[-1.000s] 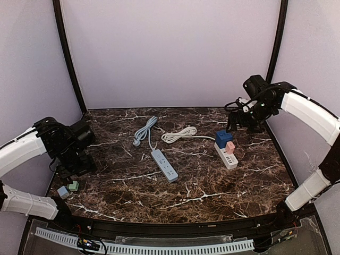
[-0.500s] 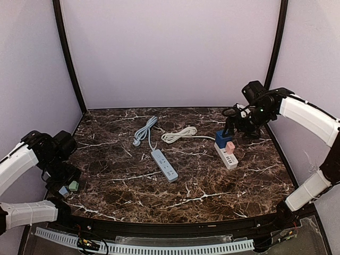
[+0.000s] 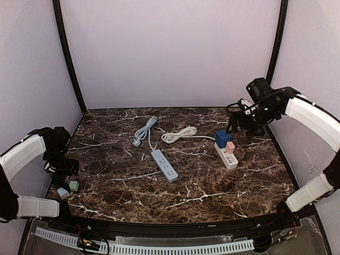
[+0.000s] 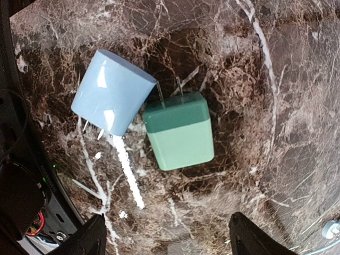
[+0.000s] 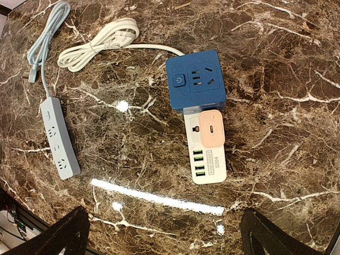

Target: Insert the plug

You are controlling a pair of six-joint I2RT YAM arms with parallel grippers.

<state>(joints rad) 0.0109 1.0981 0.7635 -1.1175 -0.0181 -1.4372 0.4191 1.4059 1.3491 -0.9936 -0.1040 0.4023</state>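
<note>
Two loose plugs lie at the table's near left corner: a green one (image 4: 180,130) (image 3: 74,185) and a light blue one (image 4: 111,90) (image 3: 63,192), prongs apart. My left gripper (image 4: 170,239) (image 3: 62,169) hovers just above them, open, with only bare table between its fingers. A white power strip (image 5: 209,159) (image 3: 228,157) at the right carries a blue cube adapter (image 5: 195,81) and a pink plug (image 5: 210,129). Above and behind this strip, my right gripper (image 5: 167,234) (image 3: 237,123) hangs open and empty.
A blue-grey power strip (image 3: 164,165) (image 5: 59,146) lies mid-table with its cable running to the back. A coiled white cord (image 3: 179,134) (image 5: 95,45) sits behind it. The table's left edge and dark frame (image 4: 21,175) are close to the loose plugs.
My left arm has swung back toward the left edge and come over the two loose plugs, its jaws narrowing a little. The right arm has only shifted slightly.
</note>
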